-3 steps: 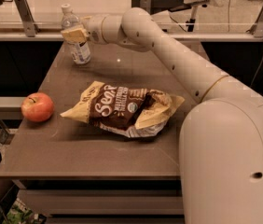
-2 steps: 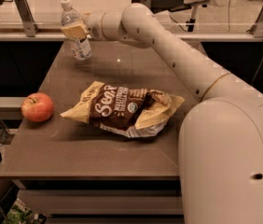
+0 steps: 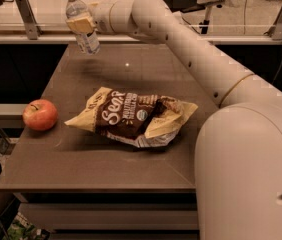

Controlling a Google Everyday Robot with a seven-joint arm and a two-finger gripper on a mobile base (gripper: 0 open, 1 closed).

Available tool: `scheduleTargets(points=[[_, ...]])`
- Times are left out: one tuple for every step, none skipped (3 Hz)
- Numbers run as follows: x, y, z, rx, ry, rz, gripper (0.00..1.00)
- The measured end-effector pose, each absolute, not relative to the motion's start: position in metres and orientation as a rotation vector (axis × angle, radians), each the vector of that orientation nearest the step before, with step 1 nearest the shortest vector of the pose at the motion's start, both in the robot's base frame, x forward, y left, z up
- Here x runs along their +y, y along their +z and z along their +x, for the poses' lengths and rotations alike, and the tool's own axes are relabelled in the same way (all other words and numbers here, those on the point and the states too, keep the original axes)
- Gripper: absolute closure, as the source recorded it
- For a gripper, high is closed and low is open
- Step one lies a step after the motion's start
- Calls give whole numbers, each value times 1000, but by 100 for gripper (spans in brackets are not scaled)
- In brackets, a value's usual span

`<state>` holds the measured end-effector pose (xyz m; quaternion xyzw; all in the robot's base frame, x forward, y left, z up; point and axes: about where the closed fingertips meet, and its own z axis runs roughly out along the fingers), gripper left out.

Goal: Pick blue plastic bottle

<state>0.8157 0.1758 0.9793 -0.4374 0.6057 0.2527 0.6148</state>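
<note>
The blue plastic bottle point(image 3: 82, 24) is a small clear ribbed bottle with a white cap. It hangs tilted in the air above the far left part of the brown table point(image 3: 81, 154). My gripper point(image 3: 83, 22) is shut on the bottle around its middle, and the pale fingers point(image 3: 81, 25) wrap the label area. The white arm reaches from the right foreground across the table to it. The bottle's base is clear of the tabletop.
A red apple point(image 3: 40, 114) sits at the table's left edge. A brown and yellow chip bag point(image 3: 133, 116) lies in the middle. A glass rail with metal posts point(image 3: 26, 16) runs behind the table. The robot's white body point(image 3: 251, 184) fills the right foreground.
The bottle stood on the table in my gripper a second ago. It has since risen off the surface and tilted, held in the gripper.
</note>
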Motion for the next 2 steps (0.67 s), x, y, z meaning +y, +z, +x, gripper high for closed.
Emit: scheduleTargets(points=[[174, 997, 814, 1369, 543, -1019, 100], [171, 1024, 809, 1328, 486, -1035, 100]])
